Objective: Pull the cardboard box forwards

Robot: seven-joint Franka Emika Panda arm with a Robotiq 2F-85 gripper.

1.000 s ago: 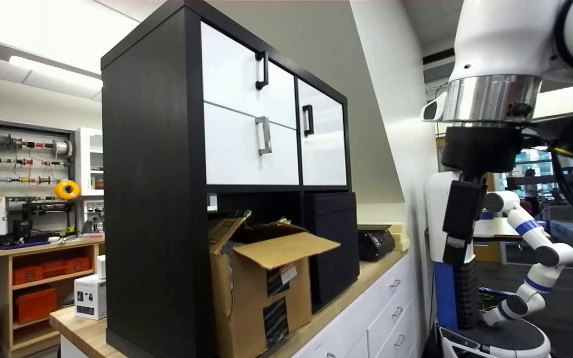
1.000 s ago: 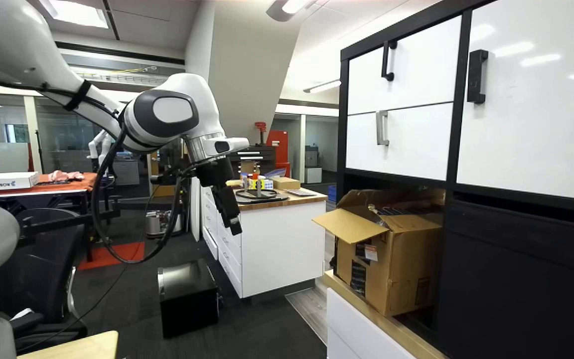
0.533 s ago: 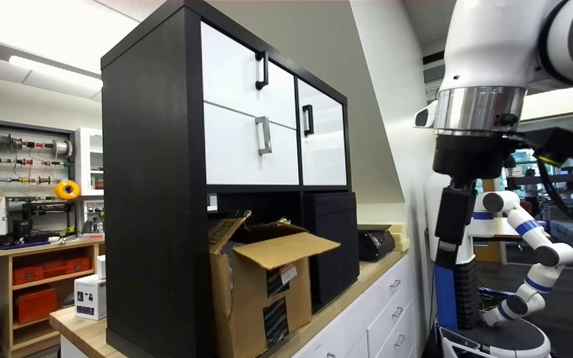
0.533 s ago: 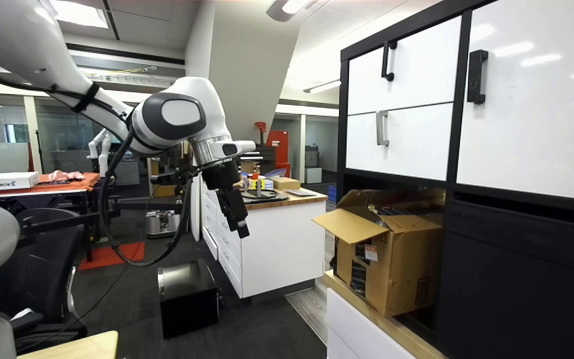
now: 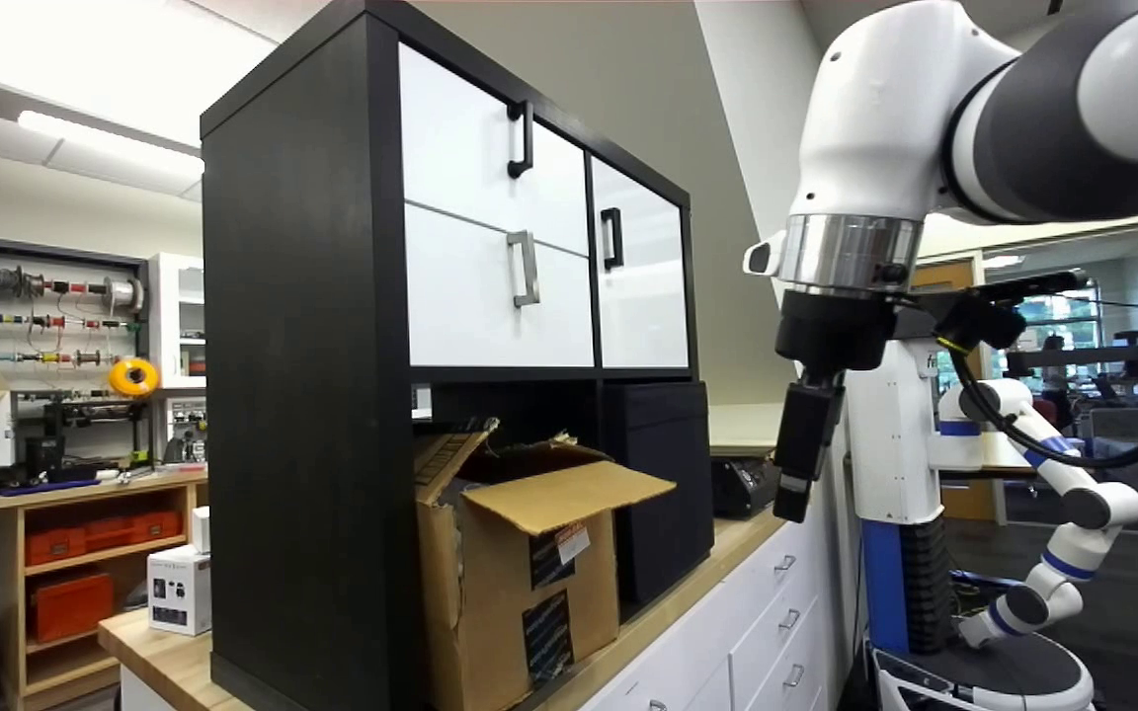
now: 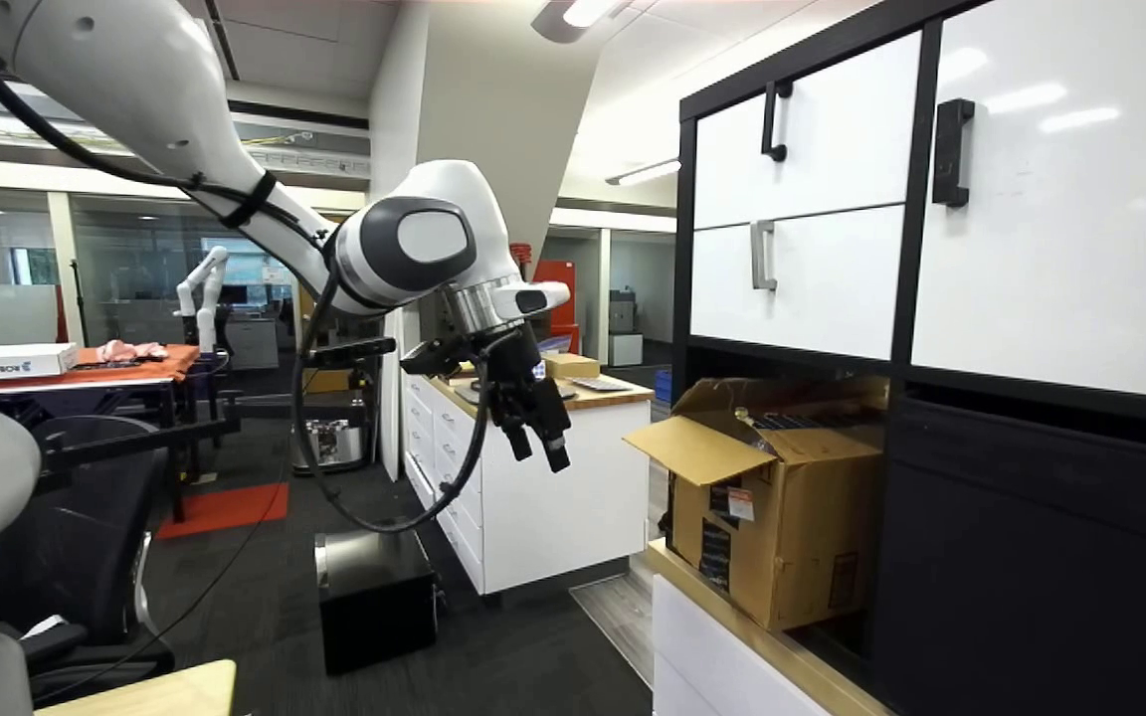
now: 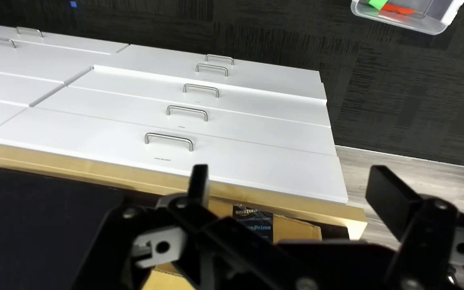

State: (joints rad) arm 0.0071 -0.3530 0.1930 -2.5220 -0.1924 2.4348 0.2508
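Note:
The cardboard box [image 5: 500, 592] stands in the lower opening of the black cabinet, in both exterior views [image 6: 822, 537]. Its front flap [image 5: 569, 494] sticks outward, and a small white label [image 6: 740, 504] and black tape mark its front. My gripper [image 6: 539, 455] is open and empty in the air, in front of the box and apart from it. It also shows in an exterior view [image 5: 791, 504]. In the wrist view the fingers of the gripper [image 7: 290, 185] stand wide apart. Part of the box [image 7: 296, 229] shows low between them, and the gripper hides much of it.
The black cabinet [image 5: 292, 346] has white doors with handles above the box. A black bin [image 5: 663, 484] stands beside the box. The wooden counter edge [image 7: 95, 167] runs in front, with white drawers [image 7: 256, 161] below. A black device [image 5: 742, 484] stands farther along the counter.
The arm and gripper have moved toward the cabinet and the box. The two fingers now show apart, where they overlapped before. The box has not moved.

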